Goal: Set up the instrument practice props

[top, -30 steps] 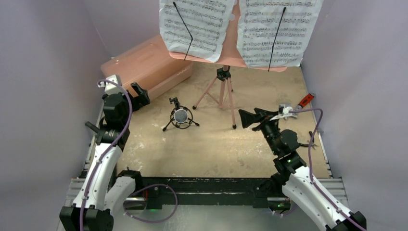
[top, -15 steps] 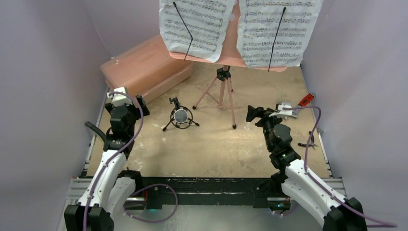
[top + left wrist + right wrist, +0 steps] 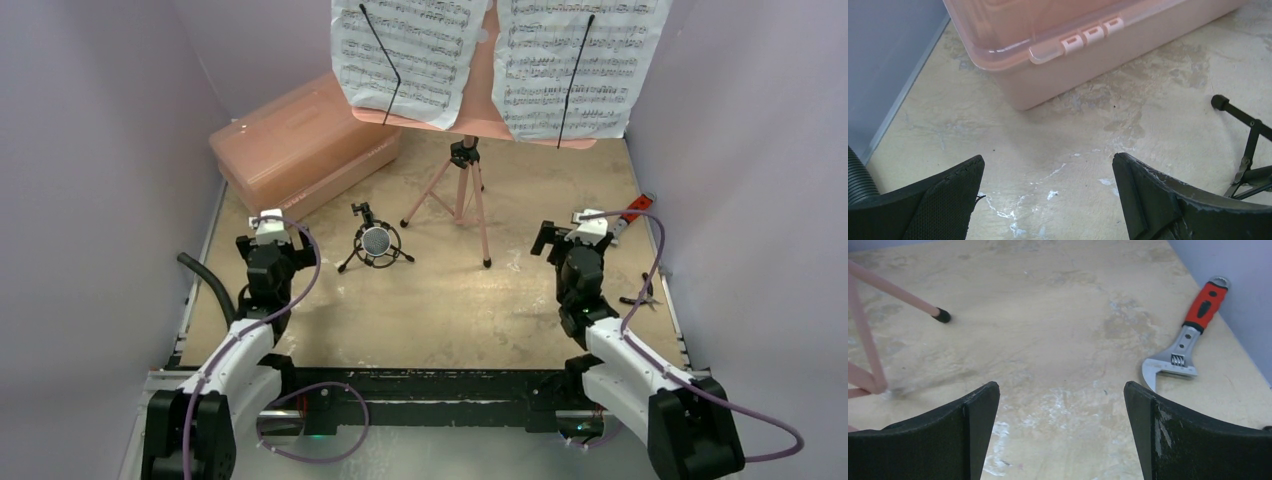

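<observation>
Appears essentially finished, judging by the layout. Ahead of and between the two sets of jaws: pink music stand [image 3: 463,190] upright on its thin tripod legs, with left sheet-music page [image 3: 405,55] and right sheet-music page [image 3: 575,60] side by side on its desk, each under a thin black retaining arm. To the right of the left jaws and slightly ahead, apart from the stand: microphone [image 3: 375,241] seated in its black shock-mount mini tripod [image 3: 1238,112], feet on the bench [image 3: 450,310]. Left jaws spread wide, gripping nothing, low over bare bench; right jaws likewise wide apart and empty, one stand foot ahead to their left. Probably nothing left beyond parking the arms; cannot tell whether any prop needs straightening. Around: big pink plastic case [image 3: 300,140] close ahead of the left jaws, lid shut; red-handled adjustable wrench [image 3: 1193,335] ahead and right of the right jaws, by the wall; pliers [image 3: 640,298] behind and right of them; black corrugated hose [image 3: 210,285] left of the left jaws. None of it crowding the props.
</observation>
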Controlling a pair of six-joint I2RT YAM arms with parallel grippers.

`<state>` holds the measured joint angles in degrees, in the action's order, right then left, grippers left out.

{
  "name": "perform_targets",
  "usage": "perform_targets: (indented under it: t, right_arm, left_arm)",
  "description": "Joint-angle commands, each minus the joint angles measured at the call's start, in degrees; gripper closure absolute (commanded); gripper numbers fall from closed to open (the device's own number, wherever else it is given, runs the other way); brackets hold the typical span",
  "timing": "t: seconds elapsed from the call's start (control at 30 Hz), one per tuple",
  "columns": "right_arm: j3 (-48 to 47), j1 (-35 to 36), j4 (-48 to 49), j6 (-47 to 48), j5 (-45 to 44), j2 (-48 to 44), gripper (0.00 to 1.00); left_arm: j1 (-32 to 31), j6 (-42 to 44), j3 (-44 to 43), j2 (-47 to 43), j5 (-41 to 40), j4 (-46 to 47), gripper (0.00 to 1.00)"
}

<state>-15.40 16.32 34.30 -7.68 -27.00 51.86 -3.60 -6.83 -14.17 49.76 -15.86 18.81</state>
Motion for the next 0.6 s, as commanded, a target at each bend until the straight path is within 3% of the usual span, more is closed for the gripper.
perform_targets:
  t: [0.0, 0.1, 0.33, 0.57]
  right_arm:
    - [4.58, -3.73, 9.38, 2.14, 2.98, 1.09, 0.03]
    - [6.96, -5.28, 16.04, 2.75, 5.73, 3.29, 0.02]
    - [7.28, -6.32, 21.34, 4.80, 7.97, 6.00, 0.02]
    - [7.81, -8.01, 24.55, 5.38, 9.01, 7.12, 0.02]
  left_arm:
    - [0.43, 1.51, 3.61, 2.81, 3.82, 12.56, 0.01]
    - [0.37, 1.28, 5.74, 5.22, 5.22, 17.57, 0.01]
    - [0.43, 1.54, 10.31, 13.14, 6.90, 36.43, 0.01]
    - [0.39, 3.47, 6.56, 23.94, 9.74, 43.58, 0.01]
